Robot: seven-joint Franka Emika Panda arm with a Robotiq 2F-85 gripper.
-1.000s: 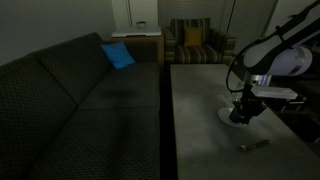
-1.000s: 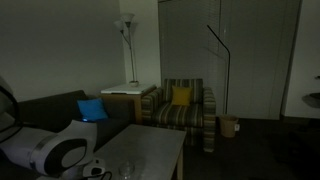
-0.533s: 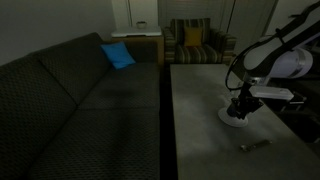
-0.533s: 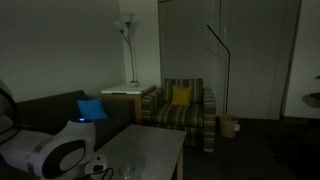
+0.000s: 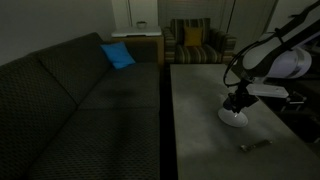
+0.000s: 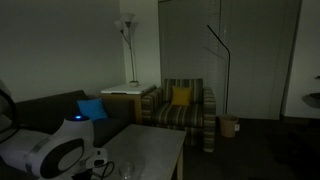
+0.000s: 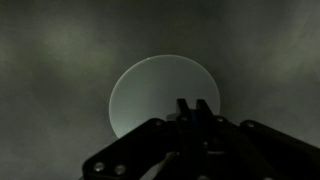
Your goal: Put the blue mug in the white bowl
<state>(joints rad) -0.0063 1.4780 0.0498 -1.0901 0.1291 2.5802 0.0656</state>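
- In an exterior view the gripper hangs just above the white bowl. The bowl sits on the grey table, beside a dark sofa.
- In an exterior view the white arm fills the lower corner. What may be a clear glass stands on the table.
- In the wrist view the gripper has its fingers slightly apart over the near rim of the white bowl. The blue mug cannot be made out in this dim light, so I cannot tell whether the fingers pinch it.
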